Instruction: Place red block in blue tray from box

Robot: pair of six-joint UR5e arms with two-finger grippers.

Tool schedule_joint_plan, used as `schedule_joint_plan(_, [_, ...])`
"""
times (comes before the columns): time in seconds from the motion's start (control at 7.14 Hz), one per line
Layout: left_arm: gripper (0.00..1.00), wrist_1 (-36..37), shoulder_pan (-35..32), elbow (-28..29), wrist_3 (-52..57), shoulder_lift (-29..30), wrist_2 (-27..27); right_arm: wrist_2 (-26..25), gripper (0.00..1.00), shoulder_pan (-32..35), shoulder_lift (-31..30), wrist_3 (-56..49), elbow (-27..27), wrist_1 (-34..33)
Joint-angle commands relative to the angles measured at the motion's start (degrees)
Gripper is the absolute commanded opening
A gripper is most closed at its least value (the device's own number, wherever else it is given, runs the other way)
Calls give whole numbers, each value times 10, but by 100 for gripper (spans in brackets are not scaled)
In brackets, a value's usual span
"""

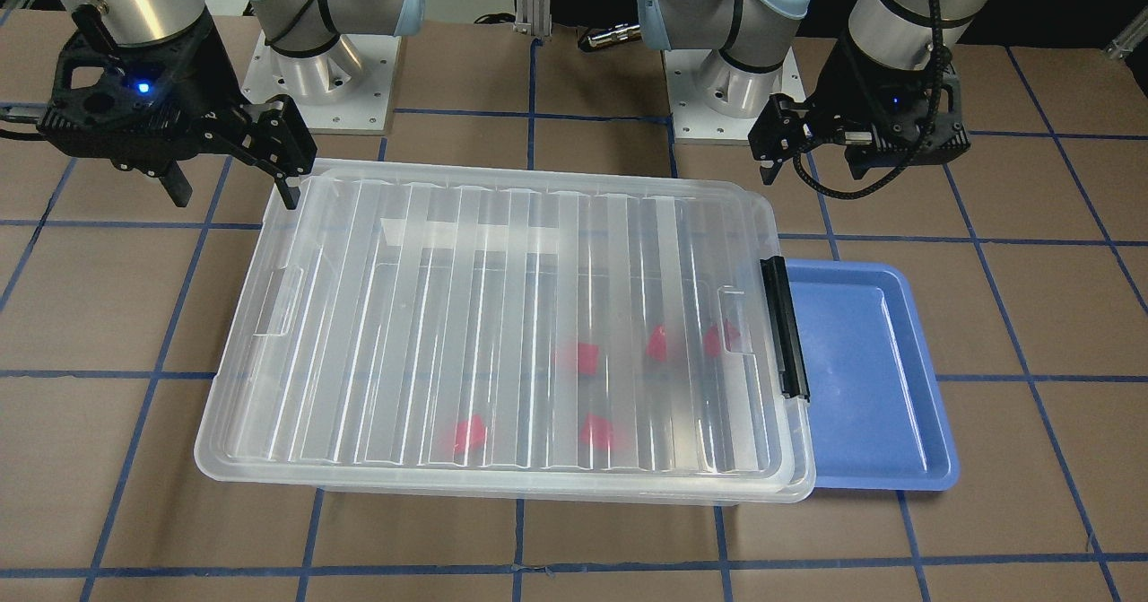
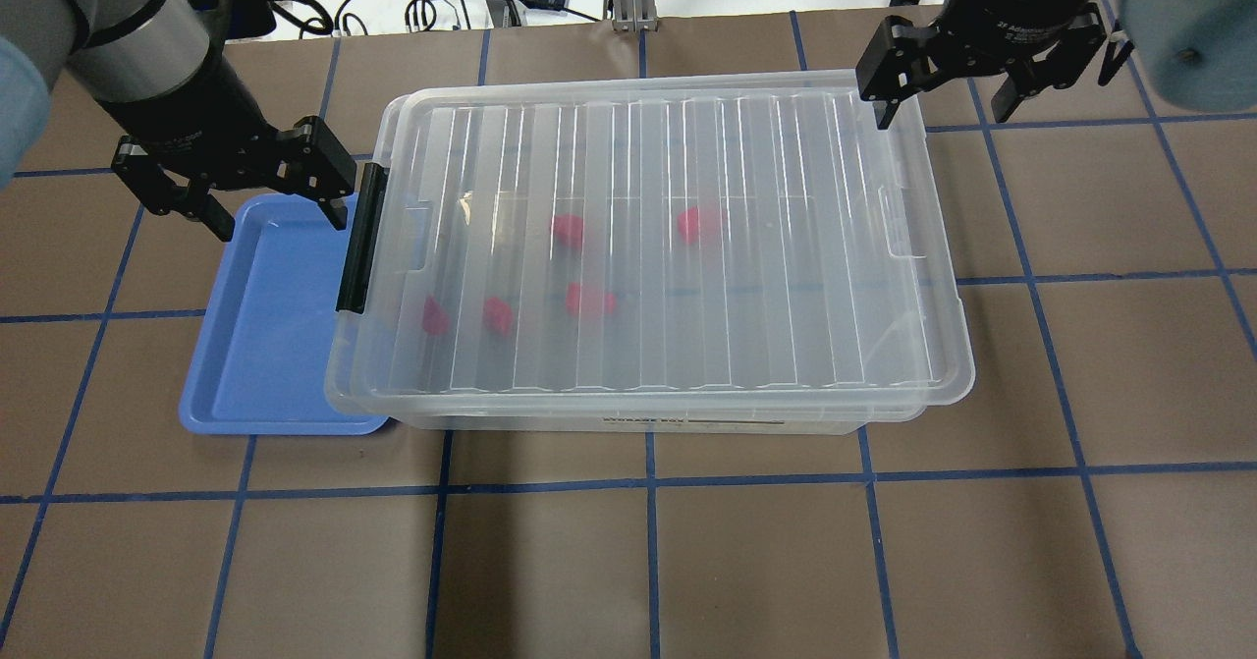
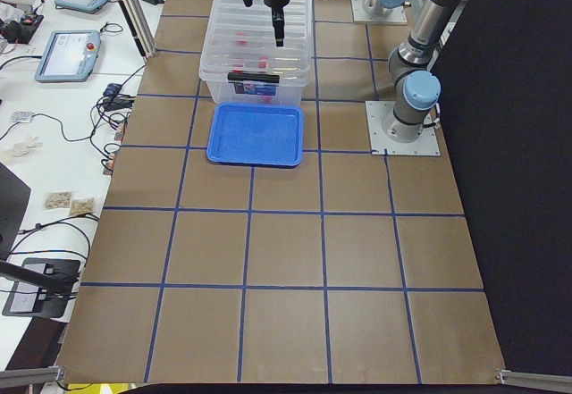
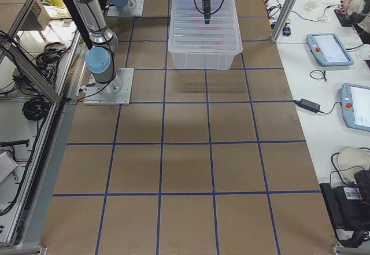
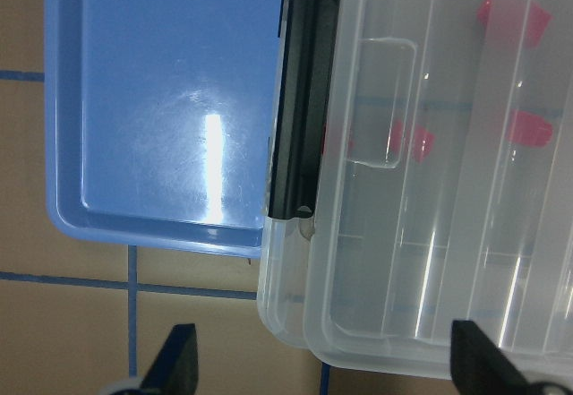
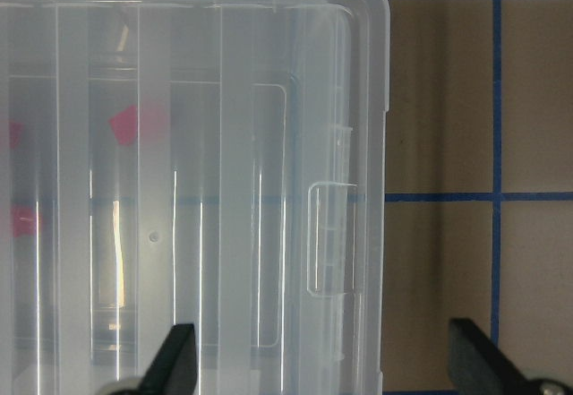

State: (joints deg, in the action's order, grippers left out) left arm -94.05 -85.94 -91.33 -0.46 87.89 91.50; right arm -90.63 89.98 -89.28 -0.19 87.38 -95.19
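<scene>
Left of centre overhead, latch (image 2: 360, 237) sits beside the lid (image 2: 668, 247). Jaws spread, empty, on left gripper (image 2: 280, 222) and right gripper (image 2: 943, 114). Square your left across the latch first.

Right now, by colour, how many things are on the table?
Red pieces, blurred under the lid: 5
Blue tray: 1
Clear box: 1
Total: 7
</scene>
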Motion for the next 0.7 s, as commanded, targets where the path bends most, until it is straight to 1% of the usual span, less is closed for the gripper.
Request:
schedule_joint_plan(0.0, [100,0,0,0,0,-1,0,-1,100,0,1,1,1,1])
schedule_joint_plan(0.42, [100,2,0,0,0,0,0,-2,100,0,2,-1,9,2])
schedule_joint_plan(0.56, [100,2,0,0,0,0,0,0,100,-2,4,-8,22,-3])
